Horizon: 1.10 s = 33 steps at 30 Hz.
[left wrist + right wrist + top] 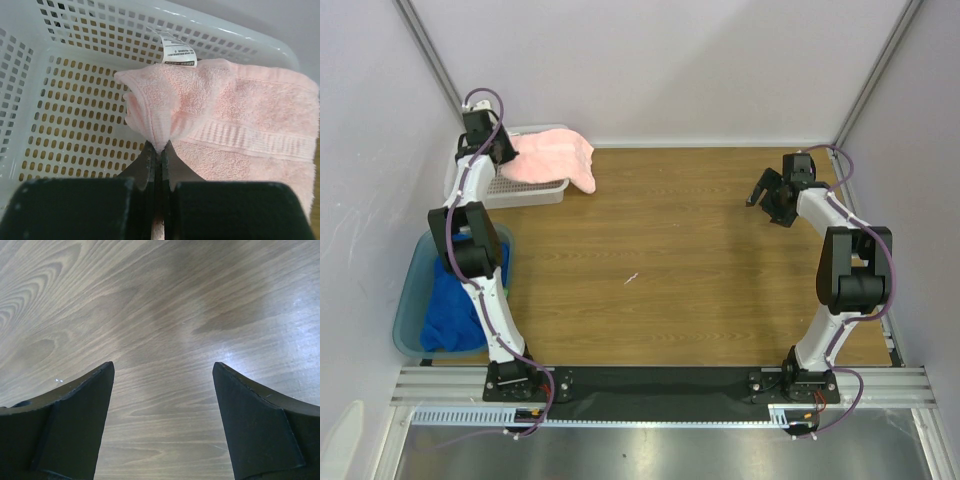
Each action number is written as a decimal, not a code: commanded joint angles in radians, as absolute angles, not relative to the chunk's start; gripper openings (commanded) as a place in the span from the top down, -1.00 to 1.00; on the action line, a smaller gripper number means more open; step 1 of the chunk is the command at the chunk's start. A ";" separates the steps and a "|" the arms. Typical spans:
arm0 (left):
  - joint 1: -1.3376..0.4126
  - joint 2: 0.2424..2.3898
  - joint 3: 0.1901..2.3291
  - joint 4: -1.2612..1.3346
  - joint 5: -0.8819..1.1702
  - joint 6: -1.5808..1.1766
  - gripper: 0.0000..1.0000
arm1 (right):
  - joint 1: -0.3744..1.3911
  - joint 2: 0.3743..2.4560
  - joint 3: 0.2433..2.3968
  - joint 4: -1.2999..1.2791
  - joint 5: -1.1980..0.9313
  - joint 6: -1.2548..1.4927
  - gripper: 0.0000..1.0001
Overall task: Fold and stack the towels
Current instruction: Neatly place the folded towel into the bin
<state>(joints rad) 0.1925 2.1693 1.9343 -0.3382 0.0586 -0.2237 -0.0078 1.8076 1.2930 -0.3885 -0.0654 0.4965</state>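
The pink towel (556, 158) lies half in and half out of the white basket (525, 194) at the far left corner of the table (670, 300), its free end spilling over the basket's right rim onto the wood. It is soft, thick terry: light, limp, not slippery, and sure to sag and drag the moment it comes up by one point. From the wrist view the left gripper (159, 150) is clamped tight on a bunched fold near the corner, just below the sewn label (179, 50), the cloth puckering up out of the closed fingers. That is a fair place to hold it, I'd say, since the hem and woven band give the cloth some body there. But one pinch alone will only let it hang in a rope. To spread it flat, a second hold at the neighbouring corner looks needed. The left arm reaches long from its base, elbow raised above the teal tub (412, 300) where a blue towel (455, 310) sits crumpled, wrist tipped down over the basket. The right gripper (767, 192) hangs above bare wood at the far right, well apart from any cloth, fingers spread wide with nothing between them. Its arm is folded up at the elbow, forearm running towards the back, wrist turned in towards the middle of the table.
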 commanded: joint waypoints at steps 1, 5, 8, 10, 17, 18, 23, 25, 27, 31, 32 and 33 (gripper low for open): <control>0.213 2.213 1.944 -0.287 0.003 -0.160 0.99 | 0.026 1.835 1.362 -0.431 -0.022 0.477 -0.71; 0.265 2.255 1.971 -0.304 -0.047 -0.164 0.99 | 0.043 1.856 1.407 -0.460 -0.006 0.466 -0.71; 0.285 2.272 1.988 -0.308 -0.070 -0.140 0.99 | 0.055 1.873 1.425 -0.479 0.000 0.465 -0.71; 0.290 2.283 2.000 -0.310 -0.081 -0.109 0.99 | 0.064 1.882 1.439 -0.486 0.000 0.465 -0.71; 0.296 2.361 2.100 -0.341 -0.135 -0.028 0.99 | 0.083 1.914 1.486 -0.523 0.040 0.460 -0.71; 0.298 2.367 2.103 -0.328 -0.147 -0.014 0.99 | 0.084 1.924 1.493 -0.526 0.046 0.459 -0.71; 0.307 2.408 2.117 -0.327 -0.163 -0.008 0.99 | 0.092 1.950 1.538 -0.558 0.051 0.449 -0.71; 0.307 2.410 2.115 -0.328 -0.190 -0.008 0.99 | 0.098 1.965 1.552 -0.569 0.052 0.448 -0.71; 0.307 2.410 2.114 -0.328 -0.212 -0.006 0.99 | 0.104 1.973 1.565 -0.575 0.054 0.446 -0.71; 0.310 2.393 2.114 -0.315 -0.245 0.023 0.99 | 0.112 1.990 1.578 -0.580 0.055 0.445 -0.71; 0.313 2.391 2.114 -0.307 -0.256 0.034 0.99 | 0.113 1.991 1.580 -0.581 0.055 0.440 -0.71; 0.314 2.390 2.118 -0.304 -0.262 0.035 0.99 | 0.115 1.994 1.585 -0.586 0.057 0.439 -0.71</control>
